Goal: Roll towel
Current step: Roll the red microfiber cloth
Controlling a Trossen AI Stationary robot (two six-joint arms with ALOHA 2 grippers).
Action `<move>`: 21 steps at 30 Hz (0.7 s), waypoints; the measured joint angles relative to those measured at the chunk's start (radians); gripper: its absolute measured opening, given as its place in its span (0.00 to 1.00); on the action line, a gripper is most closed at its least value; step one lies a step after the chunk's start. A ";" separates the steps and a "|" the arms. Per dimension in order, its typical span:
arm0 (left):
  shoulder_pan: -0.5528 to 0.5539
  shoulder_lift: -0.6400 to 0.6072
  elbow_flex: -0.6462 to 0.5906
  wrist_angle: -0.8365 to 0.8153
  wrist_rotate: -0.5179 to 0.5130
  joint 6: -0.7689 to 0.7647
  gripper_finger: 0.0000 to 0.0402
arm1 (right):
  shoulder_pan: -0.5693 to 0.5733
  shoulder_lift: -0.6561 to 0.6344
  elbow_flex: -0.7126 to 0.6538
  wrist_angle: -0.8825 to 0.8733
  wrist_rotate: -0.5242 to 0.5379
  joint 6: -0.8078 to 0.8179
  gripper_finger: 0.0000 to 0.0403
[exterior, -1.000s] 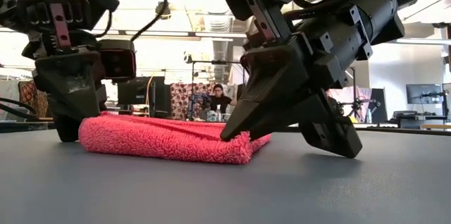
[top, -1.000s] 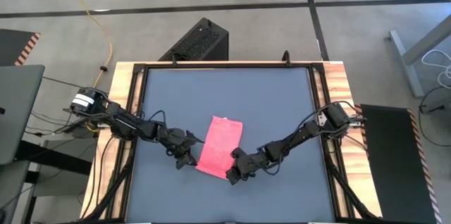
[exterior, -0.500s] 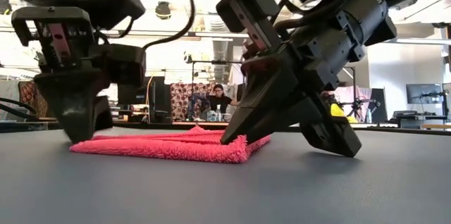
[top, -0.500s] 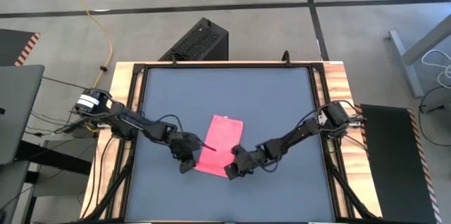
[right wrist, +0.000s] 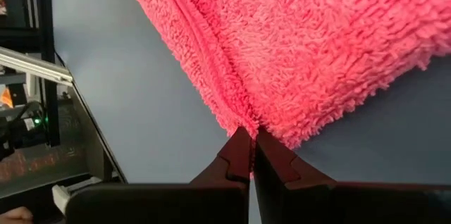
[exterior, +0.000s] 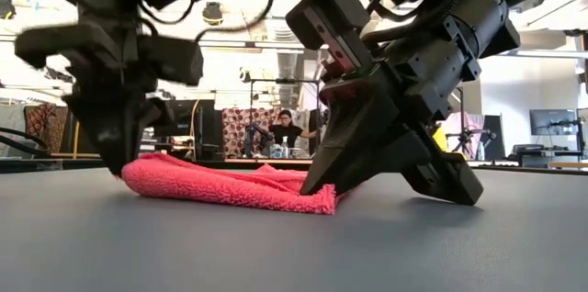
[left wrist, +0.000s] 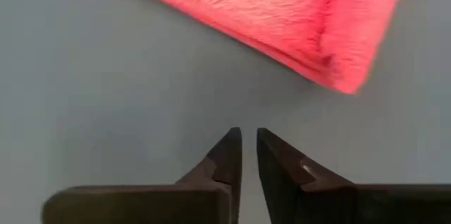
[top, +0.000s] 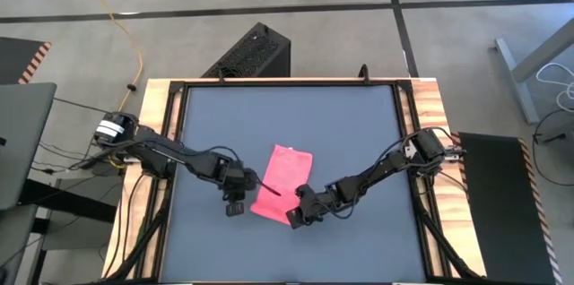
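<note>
The pink-red towel (top: 283, 177) lies as a folded strip on the dark table top (top: 359, 124), running from far to near. It also shows in the low view (exterior: 220, 184). My left gripper (top: 235, 206) stands just left of the towel's near end, shut and empty. In the left wrist view the left gripper (left wrist: 248, 138) is on bare table, short of the towel (left wrist: 282, 20). My right gripper (top: 294, 219) is shut on the towel's near right corner. No white tag shows. My right gripper pinches the towel's edge (right wrist: 243, 115) at its near right corner between its two fingertips. The fingers (exterior: 344, 159) slant down from the table's right side. The towel lies on the table, and the held corner (exterior: 323, 202) is barely raised.
The table top has a black frame and wooden side rails (top: 152, 142). A black box (top: 256, 52) stands on the floor beyond the far edge. A person (exterior: 287, 129) sits far back in the room. Bare table lies around the towel.
My left gripper has turned and shifted slightly toward the far edge, and now stands clear of the towel's left edge. That edge, thick a second ago, dropped flat and is now humped again. My right gripper has kept its hold.
</note>
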 joint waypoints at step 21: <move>-0.263 -0.106 -0.250 0.566 -0.181 0.540 0.18 | -0.021 0.002 0.000 0.006 0.036 0.032 0.07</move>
